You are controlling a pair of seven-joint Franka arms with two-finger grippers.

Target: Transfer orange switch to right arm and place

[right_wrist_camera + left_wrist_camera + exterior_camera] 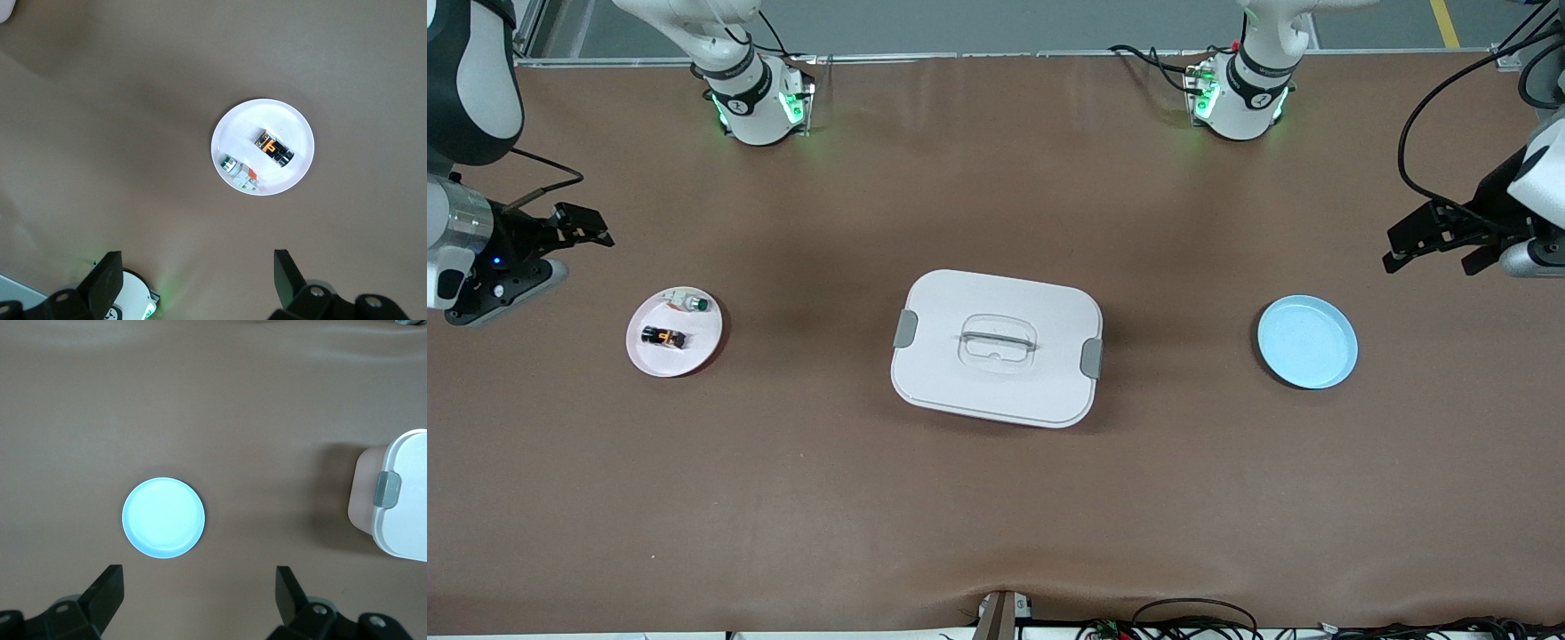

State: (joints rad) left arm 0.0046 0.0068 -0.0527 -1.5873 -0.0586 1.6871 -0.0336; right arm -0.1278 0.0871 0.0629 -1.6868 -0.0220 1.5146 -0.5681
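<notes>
1. Two round plates lie on the brown table (996, 498), one at each end, with a white lidded rectangular plastic box (996, 348) with grey side clips between them; that box is the landmark here.
2. The orange switch (663, 338), a tiny black oblong block with an orange-tan middle, lies on the small white-pink round plate (703, 342), well apart from the box toward the right arm's end of the table.
3. A small silvery-white button with a green cap (691, 304) shares that plate, just beside the switch and farther from the front camera.
4. A light blue round plate (1307, 342) lies well apart from the box toward the left arm's end, with nothing on it.
5. The right gripper (585, 226) hangs above the table past the white-pink plate from the box, fingers spread wide, gripping nothing.
6. The left gripper (1427, 242) hangs above the table past the blue plate from the box, fingers likewise wide apart and bare.
</notes>
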